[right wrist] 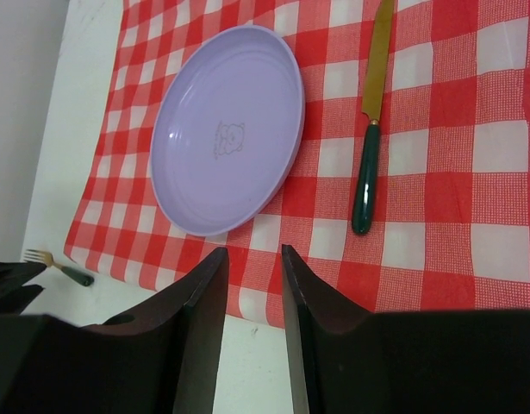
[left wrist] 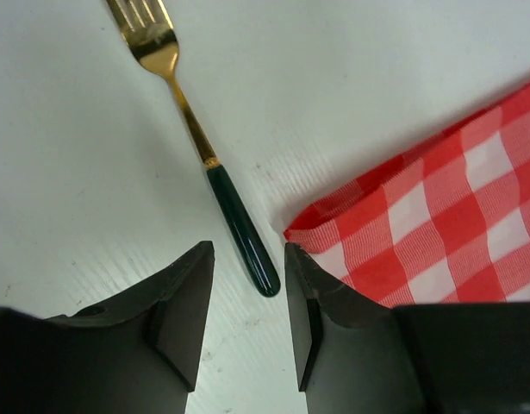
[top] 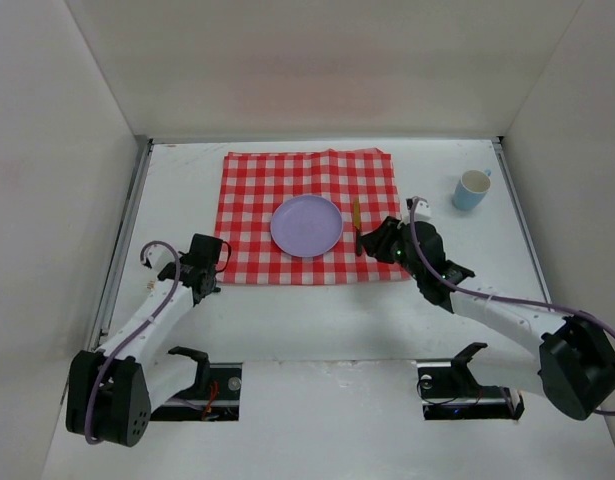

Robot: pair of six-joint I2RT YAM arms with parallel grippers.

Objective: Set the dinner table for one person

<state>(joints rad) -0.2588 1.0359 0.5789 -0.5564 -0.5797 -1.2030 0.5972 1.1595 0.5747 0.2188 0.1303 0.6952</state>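
Observation:
A fork [left wrist: 196, 138] with gold tines and a dark green handle lies on the white dinner table [top: 317, 320], just off the near left corner of the red checked cloth [top: 257, 180]. My left gripper [left wrist: 247, 250] is open and low over the table, with the end of the fork's handle just ahead of its fingertips. On the cloth lie a purple plate [top: 306, 225] and, to its right, a knife [top: 356, 222] with a gold blade and green handle. My right gripper [top: 375, 240] is open and empty, beside the knife's handle end [right wrist: 364, 194].
A light blue cup [top: 472, 190] stands on the table to the right of the cloth. White walls close in the table on three sides, with metal rails [top: 127, 230] along its edges. The right wrist view also shows the fork [right wrist: 62, 269] small at the far left.

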